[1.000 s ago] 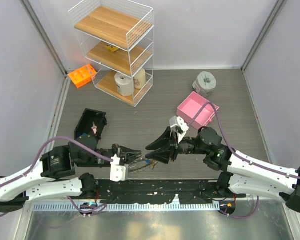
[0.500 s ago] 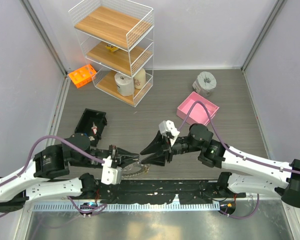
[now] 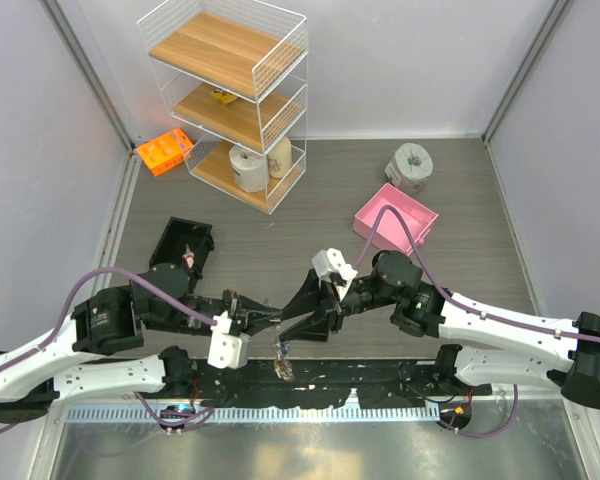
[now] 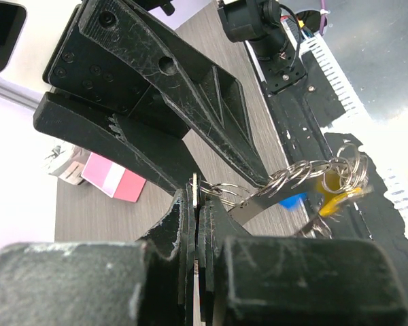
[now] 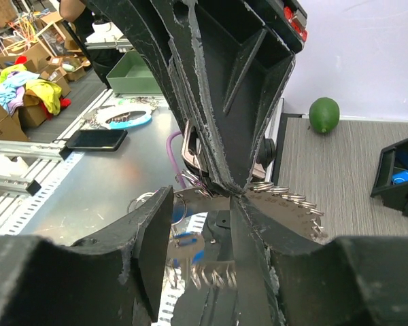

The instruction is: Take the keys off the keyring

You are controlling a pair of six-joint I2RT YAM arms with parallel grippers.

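The keyring (image 4: pixel 306 171), a silvery loop with a knobbly, chain-like edge, hangs in the air between my two grippers, high over the near edge of the table (image 3: pixel 280 235). The keys (image 4: pixel 330 190) dangle from its far end in a small, blurred cluster; I can make out a blue head and a yellow one. From above, they hang over the black strip (image 3: pixel 380 378) that runs between the arm bases.

My left gripper (image 4: pixel 197 224) is pressed together, pinching the flat rim of the keyring between its fingertips. My right gripper (image 5: pixel 200 227) faces it, tip to tip. Its jaws stand partly spread, one at the left gripper's tip and the other to one side of it. I cannot tell whether its pads touch the metal.

Farther back on the grey wood-grain table, well apart from the grippers, sits a pink box (image 3: pixel 395 222).
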